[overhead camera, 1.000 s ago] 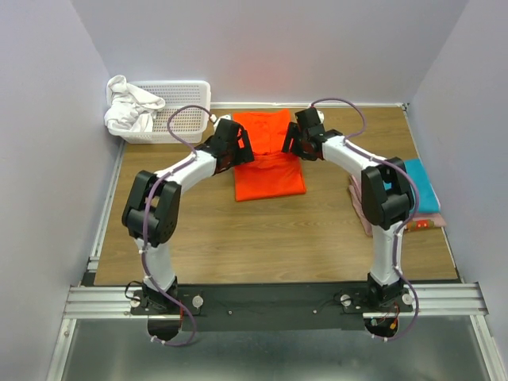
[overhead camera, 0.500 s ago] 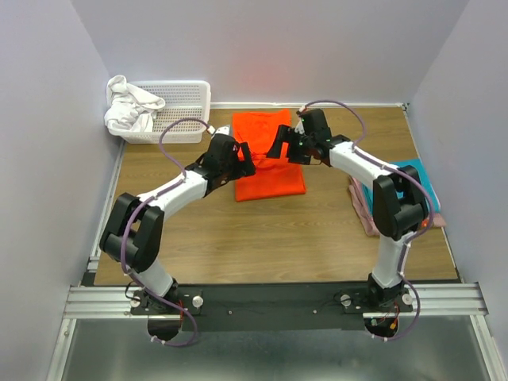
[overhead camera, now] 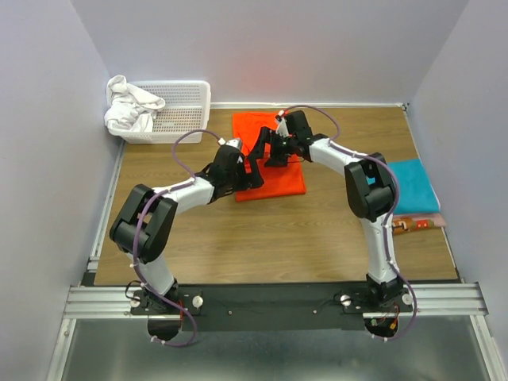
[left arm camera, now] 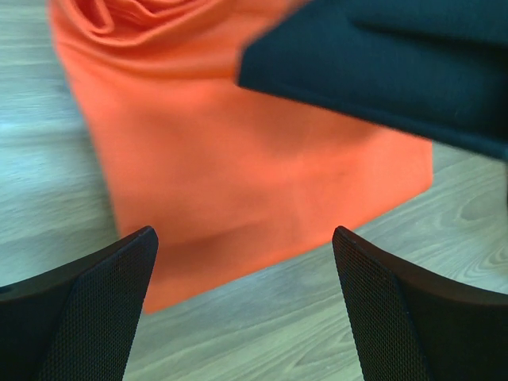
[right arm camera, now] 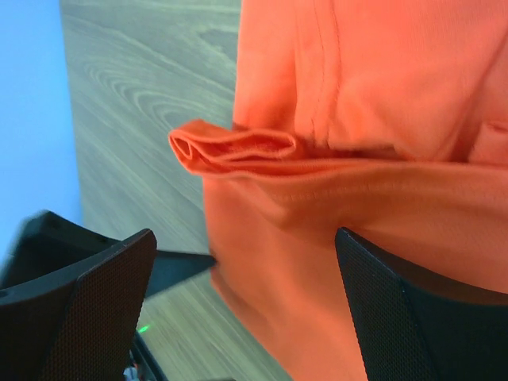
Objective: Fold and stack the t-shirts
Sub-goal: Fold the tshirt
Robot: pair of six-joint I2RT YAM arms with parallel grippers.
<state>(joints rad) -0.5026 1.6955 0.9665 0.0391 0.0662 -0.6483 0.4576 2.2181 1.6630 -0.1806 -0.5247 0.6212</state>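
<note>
The orange t-shirt (overhead camera: 284, 181) lies partly folded on the wooden table, far centre. It fills the left wrist view (left arm camera: 238, 159) and the right wrist view (right arm camera: 381, 119), where a bunched fold (right arm camera: 230, 147) sticks out. My left gripper (overhead camera: 252, 171) is open and empty over the shirt's near left edge (left arm camera: 242, 309). My right gripper (overhead camera: 263, 149) is open and empty over the shirt's middle (right arm camera: 246, 309), close to the left gripper. A folded teal shirt (overhead camera: 414, 185) lies at the right, on top of a pink one and a patterned one (overhead camera: 414, 225).
A white basket (overhead camera: 184, 109) stands at the back left with a white cloth (overhead camera: 131, 107) hanging over its left end. Grey walls close in the table on three sides. The right gripper's black body (left arm camera: 381, 63) crosses the top of the left wrist view.
Both grippers have moved inward over the orange shirt and now sit close together. The right arm swung left, uncovering the teal shirt. The shirt lies as before.
</note>
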